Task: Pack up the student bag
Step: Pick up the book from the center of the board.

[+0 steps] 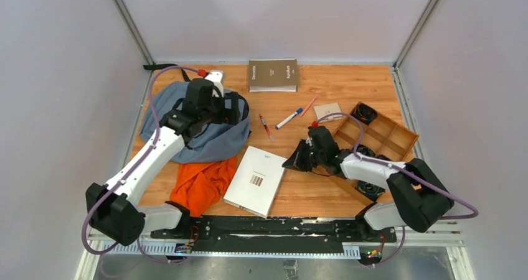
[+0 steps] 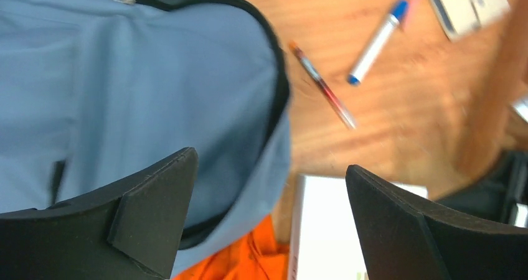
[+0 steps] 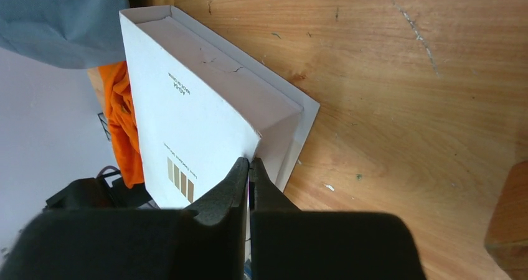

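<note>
Two jobs: upper left, left gripper [image 2: 271,162] hovers, jaws spread, over the student bag [image 2: 155,74], probably to open it; right gripper [image 3: 249,168] pinches the white book [image 3: 180,112] cover.

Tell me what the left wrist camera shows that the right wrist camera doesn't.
Only left wrist: the open left hand, a clear red-tipped pen, a white marker with blue cap and a small white card. Only right wrist: that the right hand is shut, seemingly pinching a raised cover's edge, and four brown bars printed on that cover. Both: the right hand, the grey-blue fabric student bag, the crumpled orange cloth, the white hardcover book and the wooden table.
</note>
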